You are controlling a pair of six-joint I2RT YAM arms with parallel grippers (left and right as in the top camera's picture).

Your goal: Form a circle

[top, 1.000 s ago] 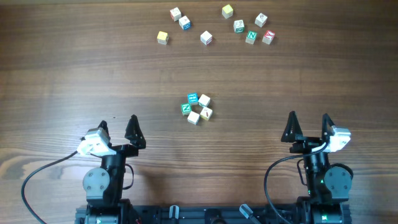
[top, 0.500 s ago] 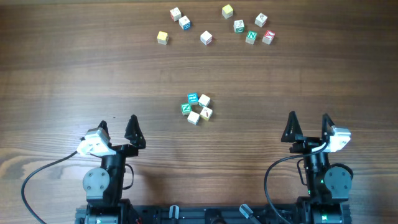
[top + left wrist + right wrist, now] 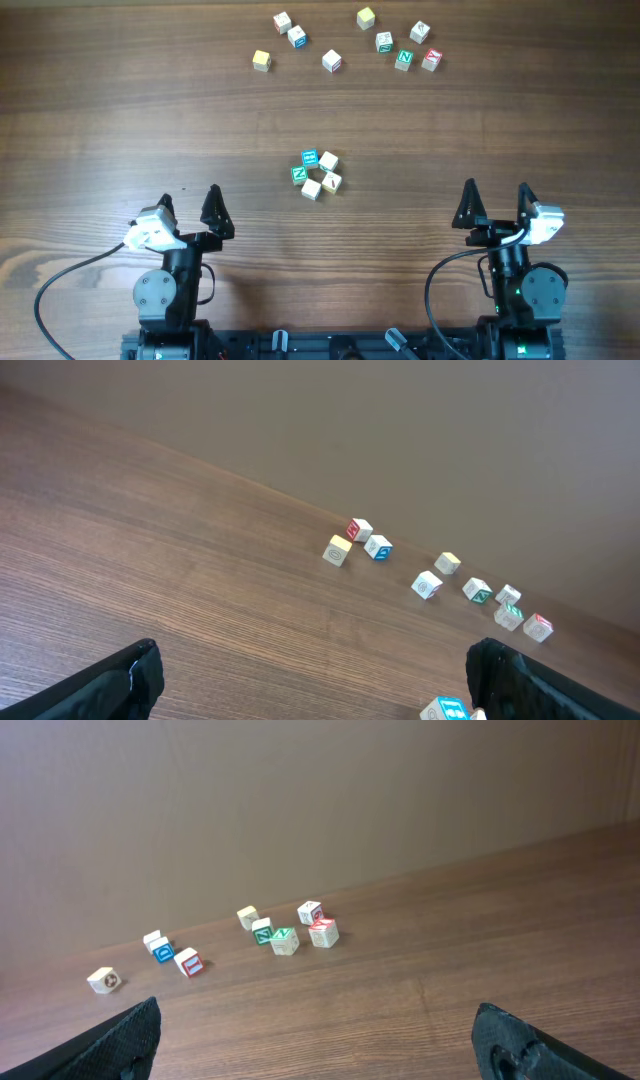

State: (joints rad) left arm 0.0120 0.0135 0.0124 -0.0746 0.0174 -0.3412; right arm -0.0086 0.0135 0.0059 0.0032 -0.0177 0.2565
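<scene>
Tight circle [image 3: 316, 173] on table [image 3: 120, 130]; loose cubes [image 3: 332, 61] beyond

The table [image 3: 100, 130] is dark brown wood, streaked with fine lengthwise grain. The circle [image 3: 317, 174] shows a teal-blue face with white marks, a green face with a white letter, and cream faces, one bearing a dark mark. Among the loose cubes [image 3: 332, 61] are two pale yellow cubes [image 3: 261, 60], a green cube [image 3: 404, 58] with a white letter and a red-faced cube [image 3: 431, 59]; the others are white with small red, blue or green marks. The left gripper [image 3: 189, 197] and right gripper [image 3: 496, 188] are black. The wall [image 3: 400, 420] is plain greyish brown
</scene>
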